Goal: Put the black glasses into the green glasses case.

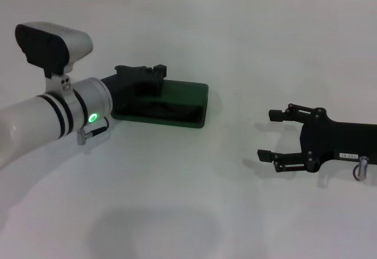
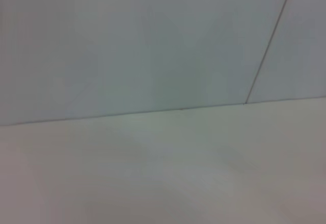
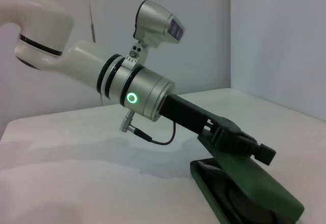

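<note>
Right gripper (image 1: 268, 134): nearest the robot, hovering low over the white table (image 1: 177, 212), well to the right of the case. Jaws spread wide, nothing between them.
Left arm (image 1: 53, 118): reaches in from the left, green ring light on at the wrist.
Left gripper (image 1: 141, 73): at the green glasses case (image 1: 177, 103), on its lid. From the right wrist view it presses on the lid's top edge (image 3: 239, 140). Jaw state: shut, though fingers blend into the dark lid.
Case: dark green, on the table left of centre, farther back than the right gripper. Lid is tilted partway over the base, not flat; a dark gap shows along the front side.
Black glasses: not clearly visible. Interior of the case is dark in both views, can't confirm whether they are inside.
Left wrist view: only bare table and the tiled wall (image 2: 153, 40) behind it.
</note>
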